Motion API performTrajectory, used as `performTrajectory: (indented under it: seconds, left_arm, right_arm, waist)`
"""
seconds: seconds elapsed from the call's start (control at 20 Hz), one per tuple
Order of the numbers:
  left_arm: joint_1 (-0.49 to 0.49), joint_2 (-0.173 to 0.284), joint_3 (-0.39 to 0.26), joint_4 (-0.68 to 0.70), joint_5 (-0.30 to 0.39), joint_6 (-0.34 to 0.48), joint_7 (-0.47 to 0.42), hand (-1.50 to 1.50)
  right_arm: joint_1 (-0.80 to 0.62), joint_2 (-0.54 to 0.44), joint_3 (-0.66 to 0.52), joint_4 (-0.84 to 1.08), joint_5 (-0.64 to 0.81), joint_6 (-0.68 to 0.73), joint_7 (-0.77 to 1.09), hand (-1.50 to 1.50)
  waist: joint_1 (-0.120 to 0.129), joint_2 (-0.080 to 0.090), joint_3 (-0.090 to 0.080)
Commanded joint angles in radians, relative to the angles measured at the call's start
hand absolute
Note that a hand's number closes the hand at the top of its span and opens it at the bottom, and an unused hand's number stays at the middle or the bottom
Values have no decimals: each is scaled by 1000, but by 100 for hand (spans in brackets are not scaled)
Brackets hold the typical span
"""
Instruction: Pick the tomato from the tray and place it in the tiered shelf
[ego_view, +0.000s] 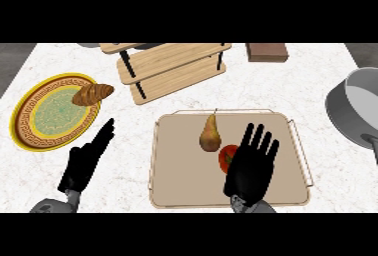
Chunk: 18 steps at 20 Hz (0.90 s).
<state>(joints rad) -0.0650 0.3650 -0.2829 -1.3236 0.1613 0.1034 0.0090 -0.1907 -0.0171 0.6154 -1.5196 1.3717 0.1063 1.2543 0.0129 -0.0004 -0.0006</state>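
The red tomato (226, 157) lies on the beige tray (177, 170), mostly hidden behind my right hand (249, 165). That hand hovers over the tray with straight fingers pointing away, just right of the tomato and holding nothing. A brown pear (210, 134) lies on the tray beside the tomato, up and to its left. The wooden tiered shelf (171, 67) stands at the back, left of centre. My left hand (85, 160) is open over the counter left of the tray, fingers straight.
A yellow patterned plate (48, 115) with a croissant (93, 93) on its rim sits at the left. A grey pot (354, 107) stands at the right edge. A brown block (266, 51) lies at the back right.
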Motion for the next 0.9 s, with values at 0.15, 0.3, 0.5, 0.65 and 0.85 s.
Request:
performTrajectory:
  seconds: [0.15, 0.3, 0.5, 0.65, 0.85]
  left_arm:
    - [-1, -15, 12, 6, -9, 2, 11, 0]
    - [-31, -37, -1, 7, -33, 16, 19, 0]
    - [-15, -17, 31, 1, -11, -13, 22, 0]
    - [-8, -14, 47, 48, -10, -46, -34, 0]
    - [41, -14, 43, -3, -32, -41, -17, 0]
  right_arm:
    - [-55, 16, 5, 59, -26, 22, 233, -150]
    - [-110, 16, -87, 142, -58, 1, 180, -150]
    - [-35, 16, -12, 118, -28, -41, 201, -150]
    - [-85, 16, -12, 201, -86, -98, 172, 150]
    - [-167, 16, 8, 269, -116, -107, 130, 150]
  waist:
    - [0, 1, 0]
    - [0, 4, 1]
    - [-6, 1, 1]
    - [-1, 3, 1]
    - [4, 2, 1]
